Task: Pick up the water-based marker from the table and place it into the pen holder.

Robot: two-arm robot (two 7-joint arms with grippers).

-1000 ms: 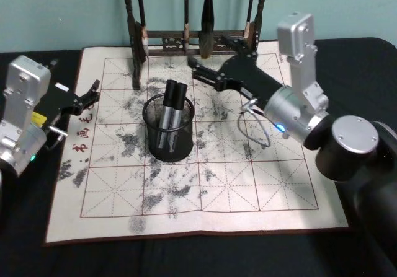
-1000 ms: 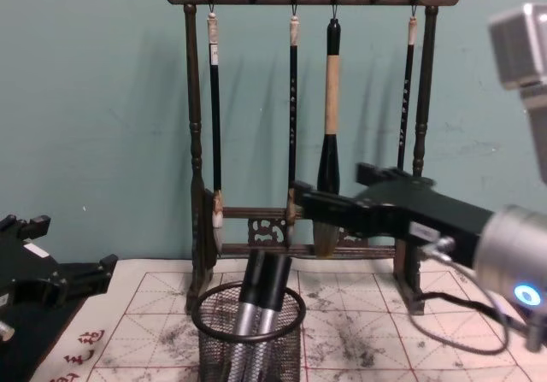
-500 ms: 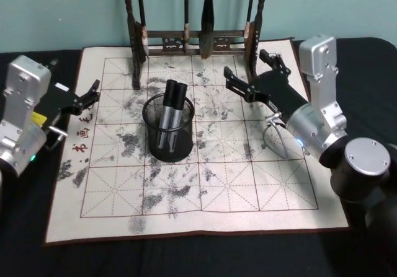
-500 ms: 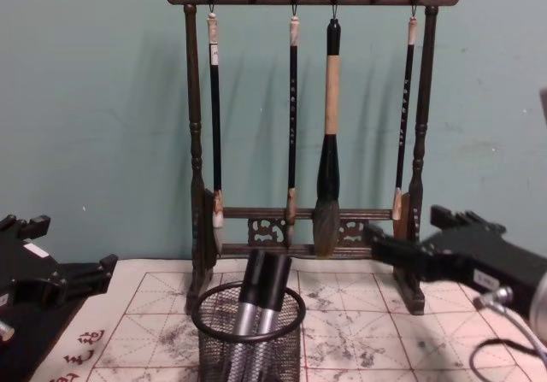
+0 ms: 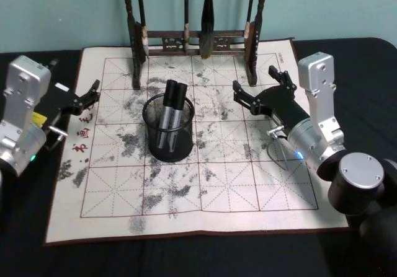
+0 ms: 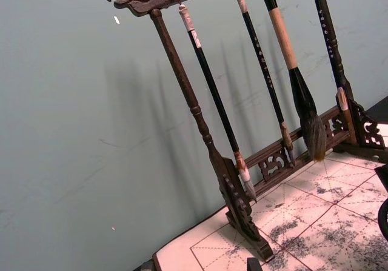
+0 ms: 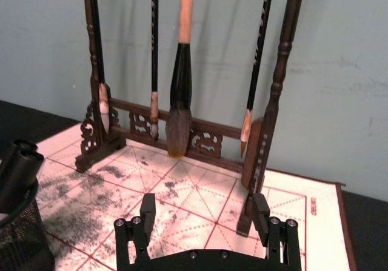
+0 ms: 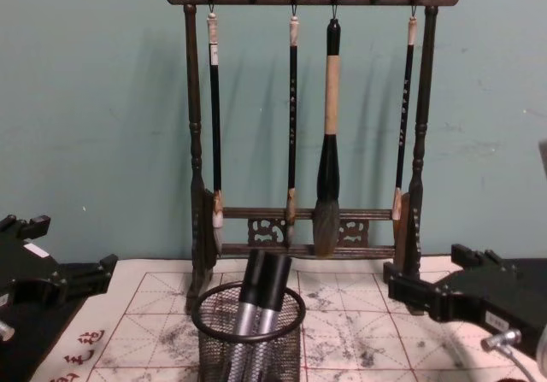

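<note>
Two markers (image 5: 170, 113) are seen standing capped-end up inside the pen holder (image 5: 169, 134), well to the left of the right gripper (image 5: 260, 90), so the placing is judged done. The right gripper is spread wide and holds nothing, hanging above the mat (image 5: 205, 184) just in front of the brush rack (image 8: 308, 117). The left gripper (image 5: 90, 94) is parked at the mat's left edge, empty; its fingers are spread wide open. Step in hand is judged to be retreat: the right arm should be pulled back low and clear of the rack post, with the holder left untouched.
</note>
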